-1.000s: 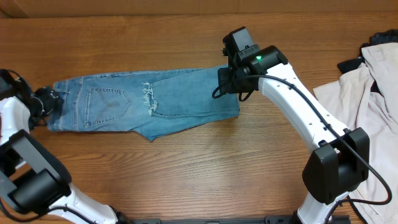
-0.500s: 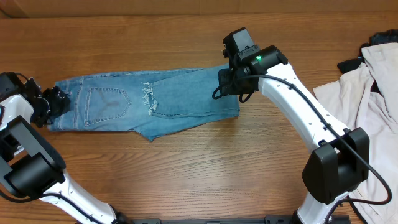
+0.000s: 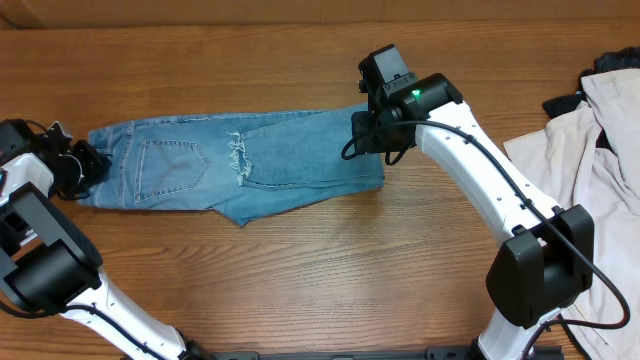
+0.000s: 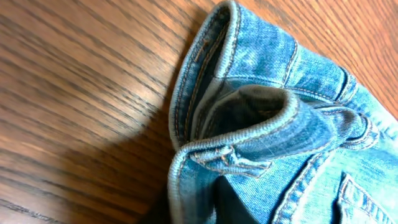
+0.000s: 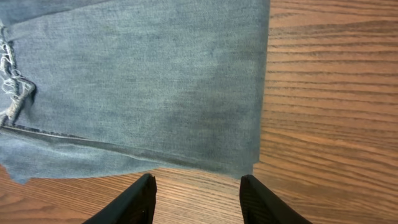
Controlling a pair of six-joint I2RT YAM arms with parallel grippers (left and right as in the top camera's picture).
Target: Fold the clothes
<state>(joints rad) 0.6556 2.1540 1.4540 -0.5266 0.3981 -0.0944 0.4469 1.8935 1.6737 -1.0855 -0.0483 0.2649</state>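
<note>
The clothes, light blue jeans (image 3: 260, 165), lie folded flat across the table, with a back pocket (image 3: 170, 165) and a frayed rip (image 3: 238, 155) facing up. My left gripper (image 3: 80, 165) is at their left end. The waistband (image 4: 261, 124) bunches up and runs down into the jaws, so the gripper is shut on it; its fingers are dark blurs on either side of the denim. My right gripper (image 5: 199, 202) hangs over the jeans' right end (image 3: 368, 138). It is open with only bare wood between its black fingers (image 5: 134, 202), just past the folded corner (image 5: 249, 165).
A cream-beige garment (image 3: 590, 140) is heaped at the right edge, with black cloth (image 3: 565, 102) beside it. The right arm (image 3: 490, 180) crosses the table from the front right. The jeans lie on a wooden table (image 3: 300, 280).
My left gripper pushed into the waistband and closed on it, bunching the denim. The right arm has not moved.
</note>
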